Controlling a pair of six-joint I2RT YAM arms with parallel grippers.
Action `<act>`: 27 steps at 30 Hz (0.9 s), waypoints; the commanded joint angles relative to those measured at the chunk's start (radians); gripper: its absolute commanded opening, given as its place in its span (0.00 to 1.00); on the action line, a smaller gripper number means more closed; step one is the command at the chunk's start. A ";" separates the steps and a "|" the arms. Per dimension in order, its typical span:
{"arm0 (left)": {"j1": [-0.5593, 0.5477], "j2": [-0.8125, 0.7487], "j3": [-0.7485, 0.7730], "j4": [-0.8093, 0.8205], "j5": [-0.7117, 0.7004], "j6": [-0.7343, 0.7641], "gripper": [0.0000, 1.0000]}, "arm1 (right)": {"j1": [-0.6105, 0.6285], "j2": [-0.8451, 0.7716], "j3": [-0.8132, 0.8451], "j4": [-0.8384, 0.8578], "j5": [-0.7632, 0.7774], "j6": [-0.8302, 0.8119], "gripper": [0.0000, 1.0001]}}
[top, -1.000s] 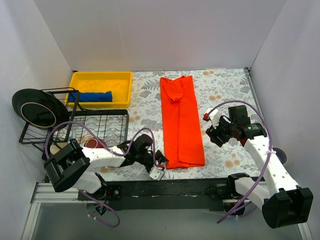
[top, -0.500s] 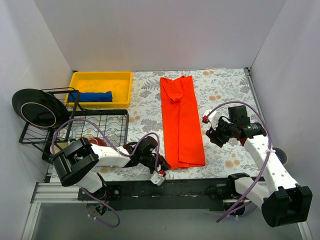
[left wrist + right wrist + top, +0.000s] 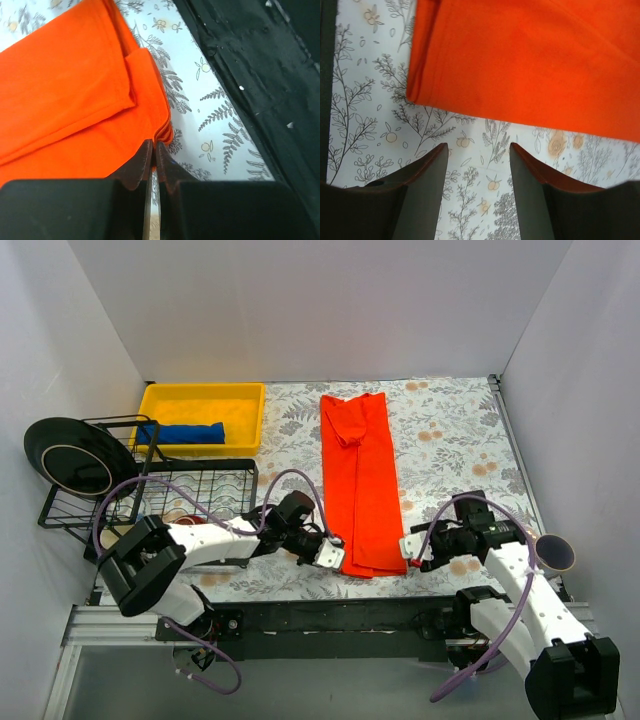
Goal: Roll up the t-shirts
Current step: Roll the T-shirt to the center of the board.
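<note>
Against the earlier overhead frames, both arms are now at the near end of the orange-red t-shirt [image 3: 360, 490]. The left gripper [image 3: 328, 552] was already at the shirt's near-left corner and still sits at that corner. Its jaws, open a second ago, are now pressed together. My left wrist view shows the tips meeting right at the stacked folds of the corner. Some cloth is caught between them.

The right gripper [image 3: 410, 548] has dropped back from beside the shirt's right edge at mid-table to its near-right corner. Its jaws stand apart and hold nothing. They are over the floral tablecloth [image 3: 450, 430], just short of the shirt's edge.

The shirt itself lies flat at table centre, as before. It is folded into a long strip running from the near edge toward the back wall.

Containers: the yellow bin [image 3: 205, 392] at far left holds the blue t-shirt [image 3: 182, 432], already rolled and lying along the bin's near side. The black wire rack [image 3: 200, 480], just in front of the bin, carries a dark plate [image 3: 68, 452] standing at its left end.
</note>
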 commanded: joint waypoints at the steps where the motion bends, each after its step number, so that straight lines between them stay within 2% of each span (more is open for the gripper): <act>1: 0.011 -0.115 -0.057 -0.025 0.028 -0.229 0.00 | -0.003 -0.055 -0.067 -0.034 -0.156 -0.344 0.60; 3: 0.014 -0.121 -0.063 -0.009 0.004 -0.304 0.00 | -0.001 -0.072 -0.111 -0.052 -0.174 -0.442 0.61; 14: 0.081 -0.054 -0.051 0.207 -0.012 -0.811 0.00 | 0.000 -0.021 -0.162 -0.046 -0.252 -0.532 0.63; 22: 0.097 -0.025 -0.060 0.233 -0.004 -0.840 0.00 | 0.003 -0.009 -0.232 -0.043 -0.268 -0.653 0.63; 27: 0.097 -0.011 -0.057 0.236 -0.007 -0.840 0.00 | 0.015 0.026 -0.243 0.013 -0.268 -0.635 0.62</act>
